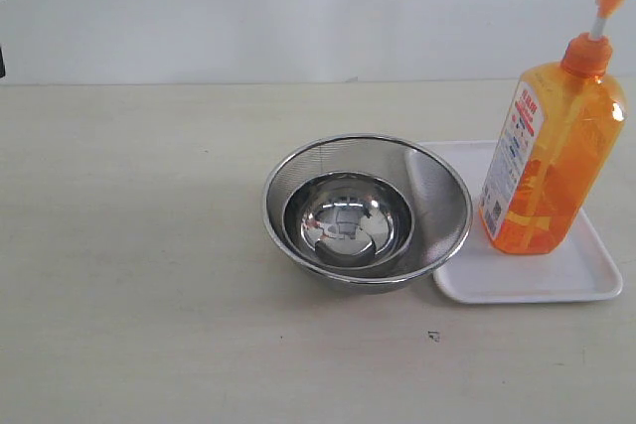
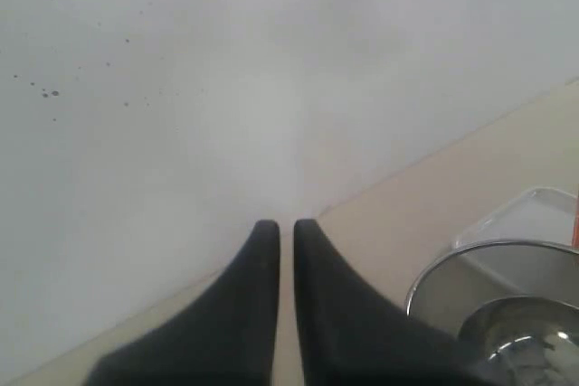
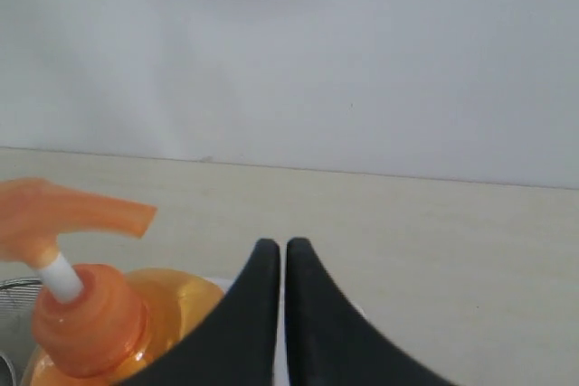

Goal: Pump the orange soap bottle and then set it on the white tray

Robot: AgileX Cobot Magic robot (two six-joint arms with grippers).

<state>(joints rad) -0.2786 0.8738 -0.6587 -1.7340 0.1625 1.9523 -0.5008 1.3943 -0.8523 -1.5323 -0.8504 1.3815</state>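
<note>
Standing upright: translucent orange soap bottle (image 1: 542, 166) on flat white tray (image 1: 556, 283).

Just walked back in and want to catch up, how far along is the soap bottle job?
Placing looks done: the orange soap bottle stands upright on the white tray. Nothing is in hand: the right claw is shut and empty beside the pump head, the left claw shut and empty too. Whether it was pumped cannot be told from here.

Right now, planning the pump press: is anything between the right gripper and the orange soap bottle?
Nothing visible. The shut right gripper sits near the orange soap bottle, which already stands on the white tray.
</note>
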